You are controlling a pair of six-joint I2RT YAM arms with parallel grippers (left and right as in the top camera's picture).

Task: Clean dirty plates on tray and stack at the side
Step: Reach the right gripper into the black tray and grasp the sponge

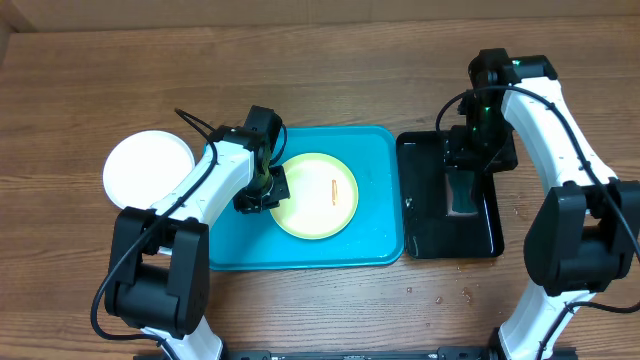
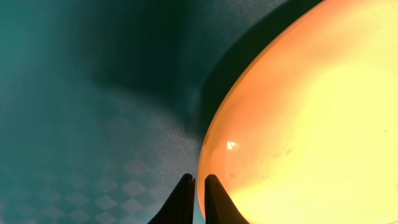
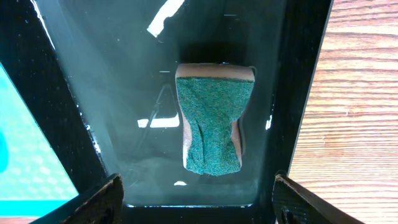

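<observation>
Yellow-green plate, orange smear showing, lies on the turquoise tray; left fingers nearly closed astride its left rim, apparently pinching it. White plate sits on the table, left of the tray. Right fingers spread wide, empty, over the sponge in the black tray. Sponge's long axis runs crosswise to their closing line, right arm nearer.
</observation>
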